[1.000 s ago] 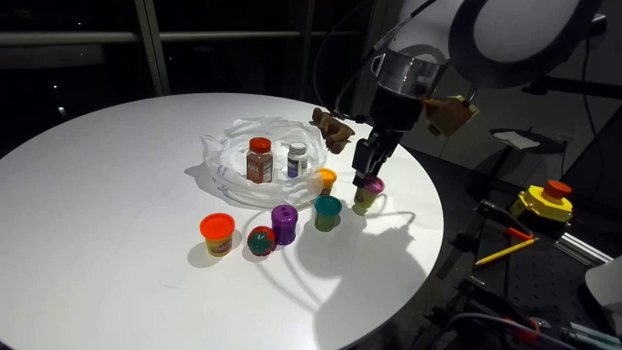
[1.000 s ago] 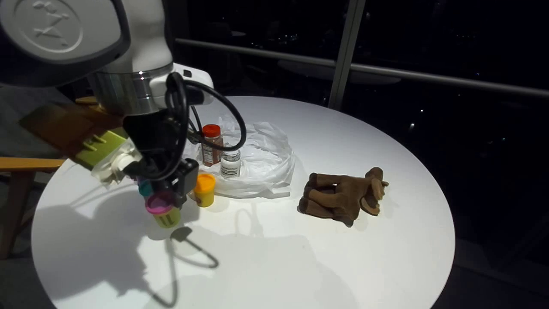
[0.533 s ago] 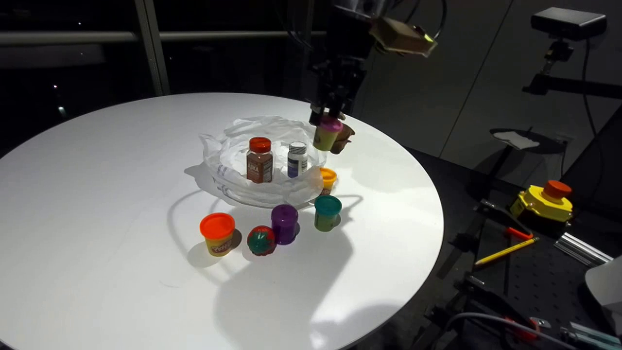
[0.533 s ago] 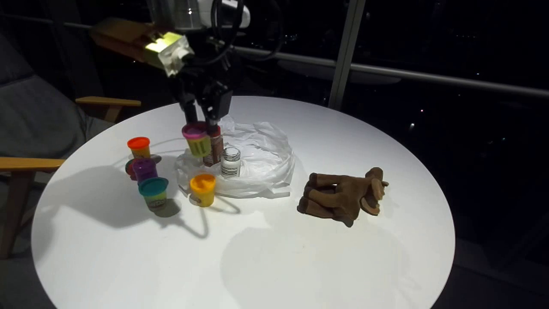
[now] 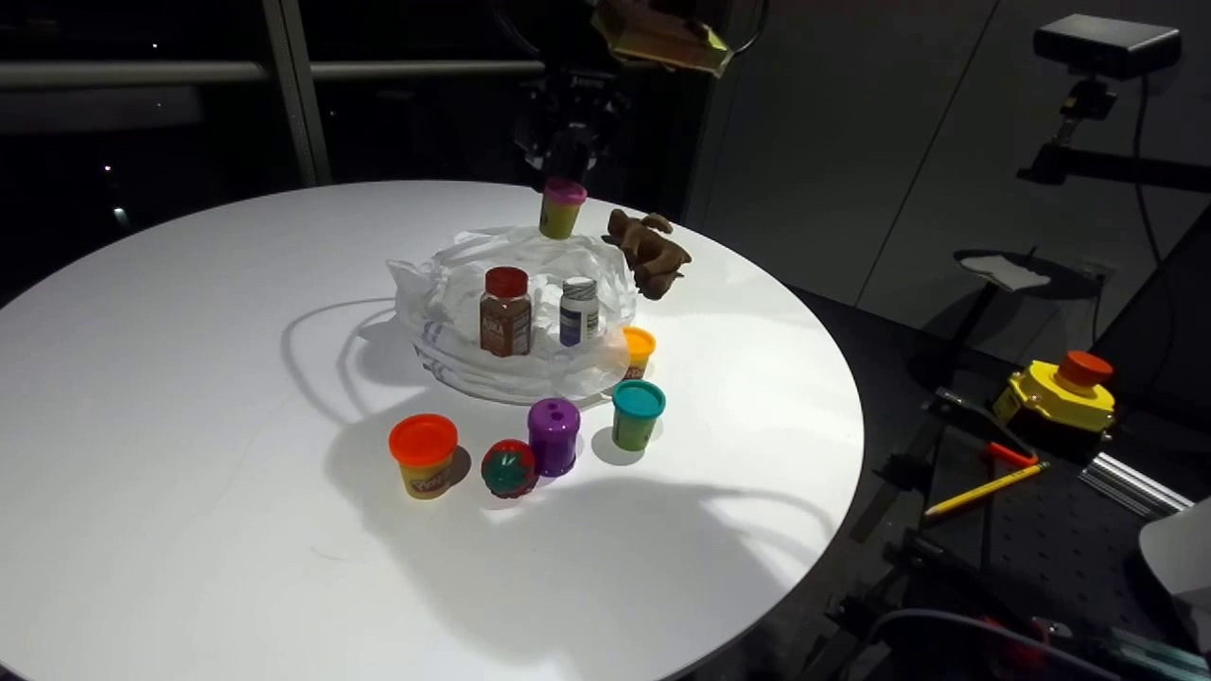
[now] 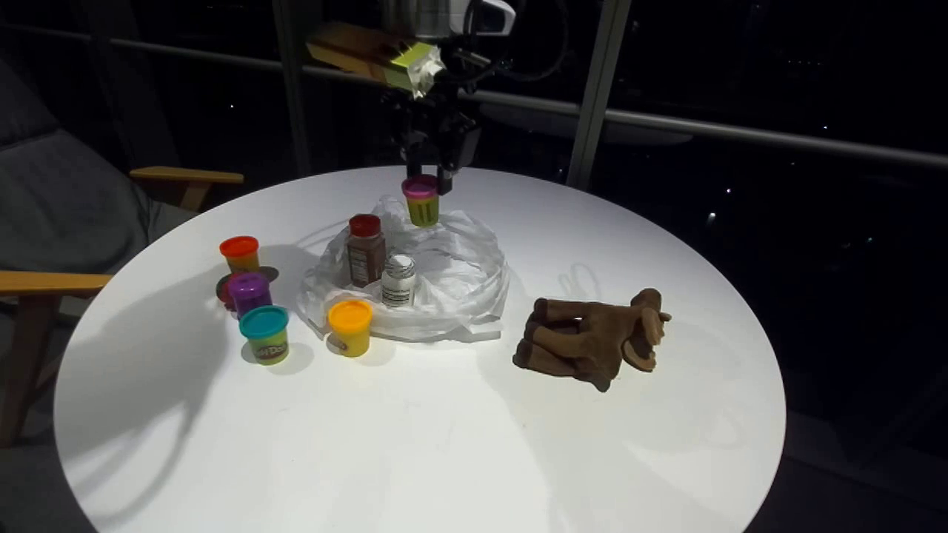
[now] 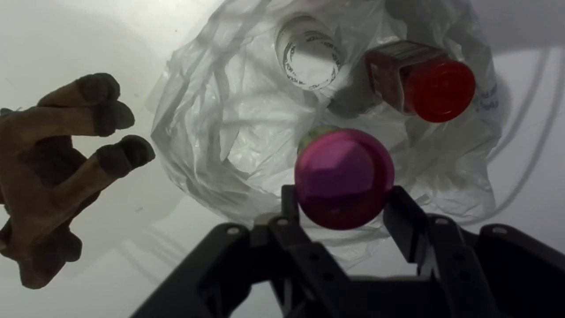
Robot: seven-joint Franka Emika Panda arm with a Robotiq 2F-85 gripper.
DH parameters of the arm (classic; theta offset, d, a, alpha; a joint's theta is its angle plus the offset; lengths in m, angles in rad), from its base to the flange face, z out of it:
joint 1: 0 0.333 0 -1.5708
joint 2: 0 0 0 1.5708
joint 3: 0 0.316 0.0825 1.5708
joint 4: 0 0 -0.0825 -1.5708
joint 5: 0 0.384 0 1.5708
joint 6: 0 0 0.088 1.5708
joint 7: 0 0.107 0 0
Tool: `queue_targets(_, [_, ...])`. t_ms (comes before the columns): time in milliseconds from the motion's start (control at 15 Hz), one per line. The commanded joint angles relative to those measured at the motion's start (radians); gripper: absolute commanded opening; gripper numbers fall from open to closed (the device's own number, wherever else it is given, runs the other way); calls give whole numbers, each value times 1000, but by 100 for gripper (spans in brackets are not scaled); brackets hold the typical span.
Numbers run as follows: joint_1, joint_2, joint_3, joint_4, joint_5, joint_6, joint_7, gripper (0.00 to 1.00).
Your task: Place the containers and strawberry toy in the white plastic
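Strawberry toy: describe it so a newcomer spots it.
In an exterior view, the round white table holds a white bag. In front of it, the strawberry toy sits between a red-orange-lidded cup and a purple container. Unlike both, it's a red ball with a green, leafy patch.

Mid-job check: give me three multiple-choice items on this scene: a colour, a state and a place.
1. What colour is the cap on the brown bottle in the white plastic bag?
A) white
B) red
C) teal

2. How is the gripper?
A) open, holding nothing
B) shut on a bottle
C) shut on the pink-lidded cup

3. Where is the strawberry toy?
A) on the table, beside the purple container
B) in the bag
C) on the bag's rim

1 B: all three views show it red.
2 C: its fingers flank the cup, held above the table.
3 A: an exterior view shows it beside that container, outside the bag.
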Motion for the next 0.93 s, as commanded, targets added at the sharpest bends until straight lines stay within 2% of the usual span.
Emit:
queue_targets(0, [-12, 185, -17, 224, 14, -72, 19, 27])
queue_targets(267, [-26, 327, -32, 363, 23, -100, 33, 27])
queue_targets(667, [-48, 433, -36, 480, 36, -175, 37, 27])
queue_targets(733, [-49, 435, -35, 486, 38, -175, 39, 77])
queue_targets(800, [-45, 420, -35, 476, 33, -174, 39, 77])
queue_targets(867, [-39, 391, -32, 455, 33, -163, 42, 83])
